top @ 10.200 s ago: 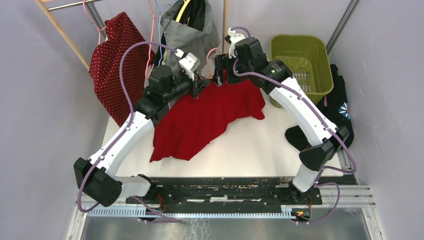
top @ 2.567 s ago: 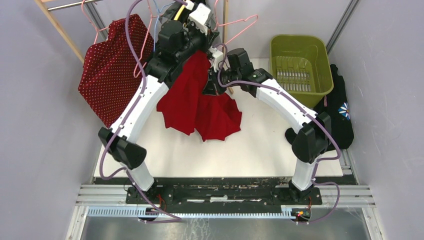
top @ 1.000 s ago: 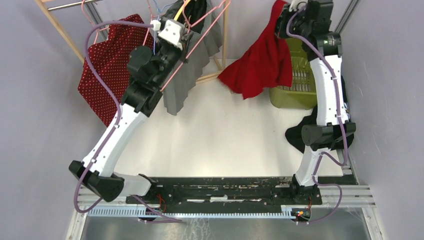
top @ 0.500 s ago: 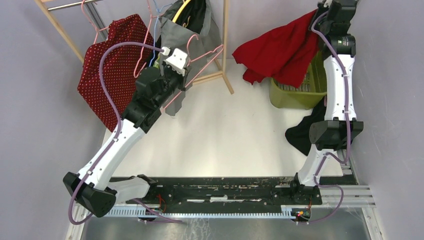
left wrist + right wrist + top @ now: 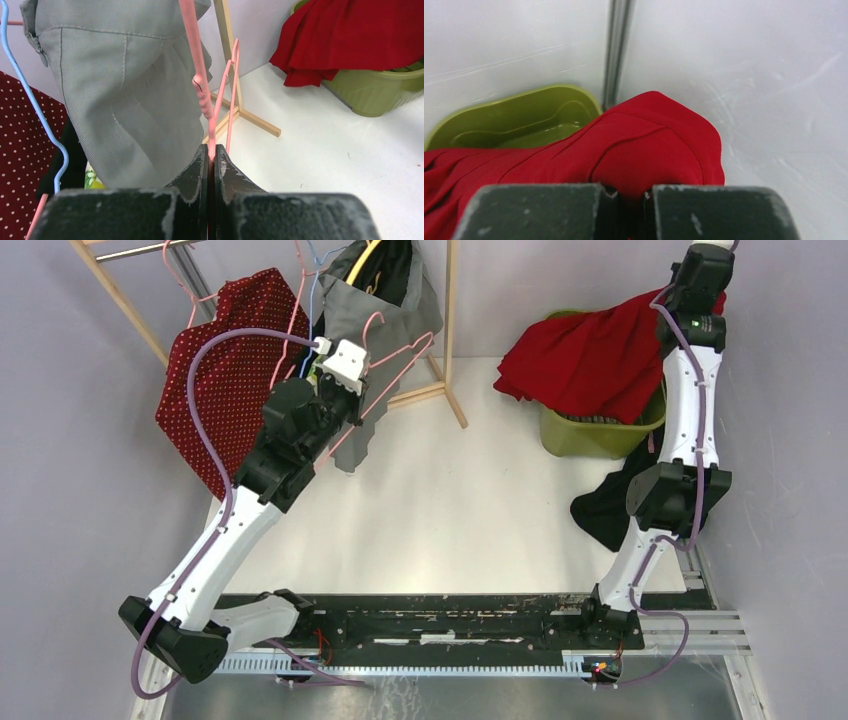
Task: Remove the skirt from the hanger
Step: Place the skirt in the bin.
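Red skirt [image 5: 590, 365] is in the upper right of the top view, draped over the green basket [image 5: 600, 435]. Its lower folds spill past the basket's left rim, and its top edge is pulled up toward the frame's upper right corner. R gripper [image 5: 629, 192] has its fingers clenched on a fold of that cloth: the wrist view shows red fabric wedged between the two pads, w/ the basket rim behind.

Vs. half a sec ago the skirt hangs lower and further right, w/ more of it settled on the basket. A couple of secs back it was still by the rack, between both arms. It's now fully off the pink hanger [image 5: 200, 85] and well apart from it.

L gripper [image 5: 211, 160], upper left-centre of the top view, is clamped tight on the hanger's wire. The hanger is bare, no cloth on it, and sits just in front of the grey garment [image 5: 125, 90] on the wooden rack [image 5: 450, 330]. L arm has come lower in frame than a sec ago, away from the rack top.

For the task: separation looks done. Prob. all that's left is for R to let go so the skirt drops into the basket, and for L to park the hanger.
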`<act>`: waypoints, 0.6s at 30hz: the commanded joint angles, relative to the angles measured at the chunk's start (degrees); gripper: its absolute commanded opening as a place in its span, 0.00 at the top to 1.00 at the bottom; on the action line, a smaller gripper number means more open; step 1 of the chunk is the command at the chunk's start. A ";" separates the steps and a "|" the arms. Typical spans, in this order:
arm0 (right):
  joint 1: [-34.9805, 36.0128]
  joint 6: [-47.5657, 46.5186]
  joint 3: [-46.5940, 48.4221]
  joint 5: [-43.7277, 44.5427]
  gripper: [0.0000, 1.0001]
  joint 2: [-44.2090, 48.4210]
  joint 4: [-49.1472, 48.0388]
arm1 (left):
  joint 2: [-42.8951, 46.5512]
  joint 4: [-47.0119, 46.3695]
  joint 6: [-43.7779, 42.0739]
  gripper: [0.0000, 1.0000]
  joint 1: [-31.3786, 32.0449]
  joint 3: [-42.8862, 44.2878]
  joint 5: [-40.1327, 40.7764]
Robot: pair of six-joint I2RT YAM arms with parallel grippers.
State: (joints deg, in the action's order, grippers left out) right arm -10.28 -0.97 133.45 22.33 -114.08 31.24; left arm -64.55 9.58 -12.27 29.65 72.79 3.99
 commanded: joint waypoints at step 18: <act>1.45 1.14 -11.14 -6.53 0.99 2.37 -5.74 | -0.31 -0.72 2.48 0.97 0.07 2.38 -0.02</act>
State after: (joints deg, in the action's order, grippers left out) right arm -15.57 -1.21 122.41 20.95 -114.37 29.34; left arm -64.79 11.05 -11.51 29.65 72.82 4.40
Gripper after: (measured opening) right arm 0.038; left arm 0.062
